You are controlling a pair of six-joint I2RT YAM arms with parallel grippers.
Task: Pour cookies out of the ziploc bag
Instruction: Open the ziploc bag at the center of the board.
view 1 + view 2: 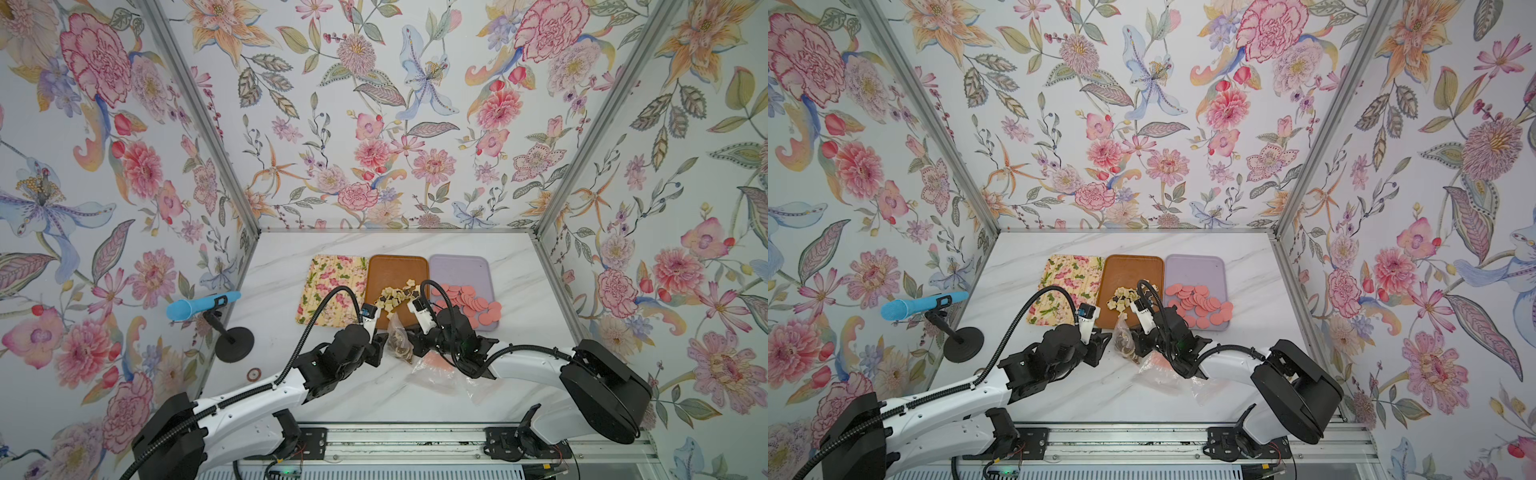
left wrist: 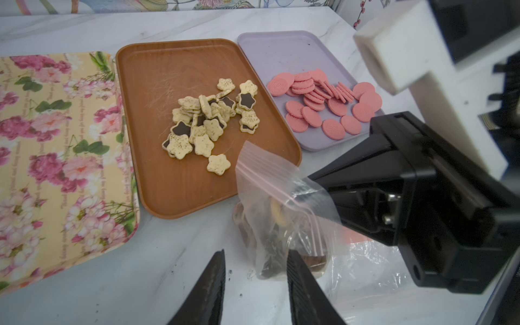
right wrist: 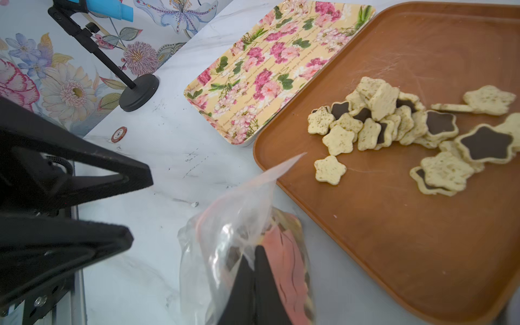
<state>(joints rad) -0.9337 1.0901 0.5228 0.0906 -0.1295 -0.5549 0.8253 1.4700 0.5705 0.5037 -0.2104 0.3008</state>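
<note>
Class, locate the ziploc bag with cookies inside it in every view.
Top view: ziploc bag on the table at the brown tray's near edge.
Top view: ziploc bag at the same tray edge.
Left wrist: at the tray's corner.
Right wrist: pinched in the right pincer, beside the tray.
Shared landmark: the brown tray.

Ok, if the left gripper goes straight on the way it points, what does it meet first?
Likely the bag, just ahead of the left gripper, by one of its open jaws. Past it lies the brown tray; depth is unclear.
</note>
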